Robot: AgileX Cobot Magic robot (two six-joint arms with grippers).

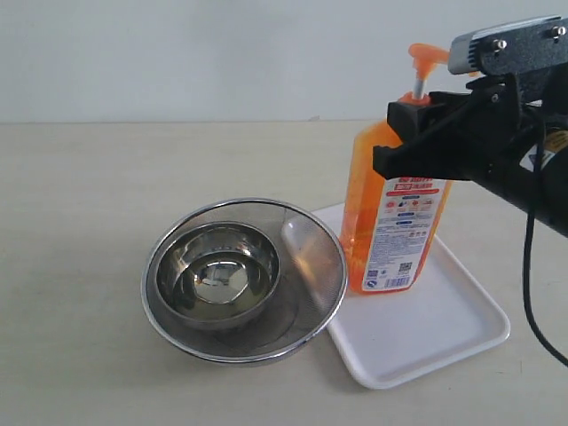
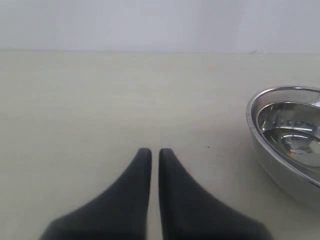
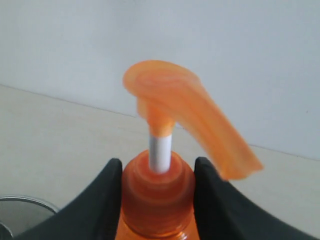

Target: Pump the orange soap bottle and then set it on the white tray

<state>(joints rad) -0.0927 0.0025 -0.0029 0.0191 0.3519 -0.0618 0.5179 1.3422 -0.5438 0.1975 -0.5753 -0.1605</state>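
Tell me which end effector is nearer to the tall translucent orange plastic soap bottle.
Right. The right end effector grips the orange soap bottle at its neck; the left end effector hangs over the table beside the round steel mesh strainer, touching nothing.

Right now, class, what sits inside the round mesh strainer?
A smaller shiny steel bowl nests inside the mesh strainer. The strainer's bottom beneath it is covered.

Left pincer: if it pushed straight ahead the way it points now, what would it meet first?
Nothing close, it seems. The shut left pincer points across bare table toward the pale wall; the steel strainer sits off to the side of that line. Depth is unclear, so this is tentative.
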